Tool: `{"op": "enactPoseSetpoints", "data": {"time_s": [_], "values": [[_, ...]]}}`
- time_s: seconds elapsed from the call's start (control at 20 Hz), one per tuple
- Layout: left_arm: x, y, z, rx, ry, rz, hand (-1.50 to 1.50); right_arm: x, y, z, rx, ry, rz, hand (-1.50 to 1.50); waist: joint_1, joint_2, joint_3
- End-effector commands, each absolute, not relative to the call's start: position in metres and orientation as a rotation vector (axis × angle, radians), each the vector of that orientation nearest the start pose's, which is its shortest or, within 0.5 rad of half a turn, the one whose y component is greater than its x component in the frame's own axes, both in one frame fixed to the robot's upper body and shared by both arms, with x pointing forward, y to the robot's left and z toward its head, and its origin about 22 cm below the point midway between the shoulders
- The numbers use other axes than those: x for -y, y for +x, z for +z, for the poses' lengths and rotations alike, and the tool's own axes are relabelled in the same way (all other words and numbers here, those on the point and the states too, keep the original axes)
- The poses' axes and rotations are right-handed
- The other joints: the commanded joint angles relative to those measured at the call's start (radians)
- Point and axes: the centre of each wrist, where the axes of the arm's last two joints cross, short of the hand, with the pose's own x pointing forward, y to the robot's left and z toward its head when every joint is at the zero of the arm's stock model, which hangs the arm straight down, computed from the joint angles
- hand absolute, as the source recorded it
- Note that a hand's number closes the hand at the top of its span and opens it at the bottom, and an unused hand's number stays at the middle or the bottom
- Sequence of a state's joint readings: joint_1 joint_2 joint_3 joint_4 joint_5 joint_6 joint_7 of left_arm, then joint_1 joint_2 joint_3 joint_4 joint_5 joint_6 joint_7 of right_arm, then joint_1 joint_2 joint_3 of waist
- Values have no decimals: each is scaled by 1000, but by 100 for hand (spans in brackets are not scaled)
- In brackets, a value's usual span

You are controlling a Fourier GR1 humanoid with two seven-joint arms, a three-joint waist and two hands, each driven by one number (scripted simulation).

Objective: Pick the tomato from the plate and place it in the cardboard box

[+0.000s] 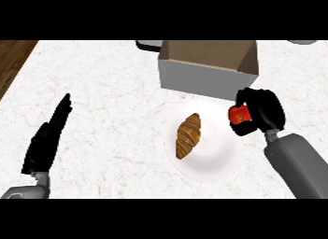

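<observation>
One red tomato [239,115], hand-wrapped [263,111].

Even, bright, diffuse light over the white bench [111,93], no glare, faint soft shadow beside the cardboard box [208,65], plate [215,163] nearly blending in

Red tomato [239,114] in hand [263,112], beside plate [215,163].
</observation>
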State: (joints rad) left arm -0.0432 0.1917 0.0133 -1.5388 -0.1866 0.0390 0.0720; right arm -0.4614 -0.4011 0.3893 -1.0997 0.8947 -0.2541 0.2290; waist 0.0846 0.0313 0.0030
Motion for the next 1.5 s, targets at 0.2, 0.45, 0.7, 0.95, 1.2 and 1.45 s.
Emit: {"op": "enactPoseSetpoints", "data": {"time_s": [0.2, 0.45, 0.7, 0.95, 1.2, 1.45], "values": [[-274, 253, 16, 1499, 319, -260, 0, 323, 382, 119, 1639, -888, 1387, 150, 9, 1, 3], [-263, 258, 18, 1493, 322, -245, 0, 330, 400, 161, 1957, -484, 1249, 150, 2, -1, 5], [-260, 259, 13, 1497, 324, -273, 0, 353, 415, 188, 2098, -195, 1187, 150, 1, 1, 1], [-270, 261, 20, 1496, 329, -254, 0, 347, 437, 201, 2089, -55, 1219, 150, -6, -6, -1], [-264, 250, 21, 1492, 316, -265, 0, 301, 460, 215, 2044, -71, 1253, 150, -7, -12, -2], [-274, 249, 8, 1481, 338, -253, 0, 238, 476, 225, 1990, -63, 1312, 150, -22, -14, -3]]}}
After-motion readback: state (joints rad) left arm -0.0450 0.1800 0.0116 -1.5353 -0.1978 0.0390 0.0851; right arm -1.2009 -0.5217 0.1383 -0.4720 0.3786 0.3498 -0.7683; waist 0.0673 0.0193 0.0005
